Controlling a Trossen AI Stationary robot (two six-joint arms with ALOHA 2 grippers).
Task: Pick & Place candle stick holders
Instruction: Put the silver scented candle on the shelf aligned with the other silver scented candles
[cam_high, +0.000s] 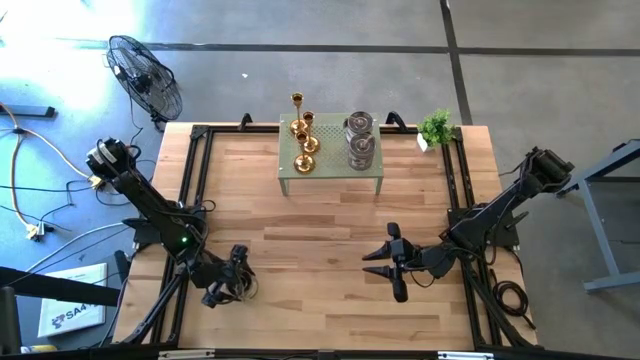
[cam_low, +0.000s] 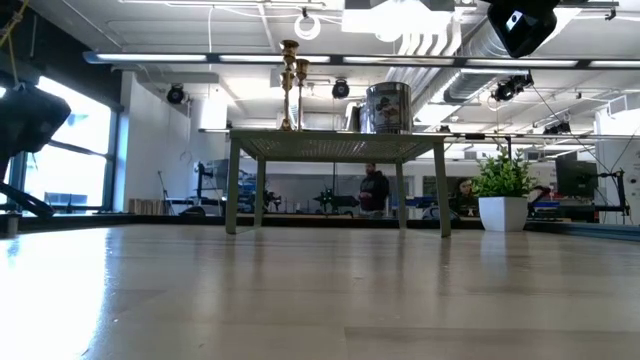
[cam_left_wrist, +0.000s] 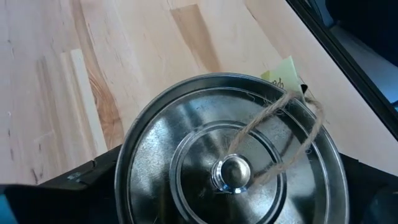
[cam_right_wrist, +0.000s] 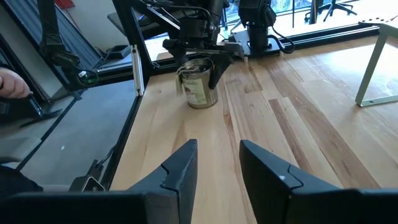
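Wooden table (cam_high: 320, 260), small stand (cam_high: 330, 180) at 12 o'clock with five holders. Sixth, a silver jar (cam_right_wrist: 200, 84), at 7 o'clock under left gripper (cam_right_wrist: 198, 57), fingers closed on it, gripping. Right gripper (cam_high: 392, 262) at 5 o'clock, partly open, empty. Could tip jar if held crooked.

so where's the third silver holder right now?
The silver holder stands on the table's near-left part, between the left gripper's fingers, apart from the small raised stand.
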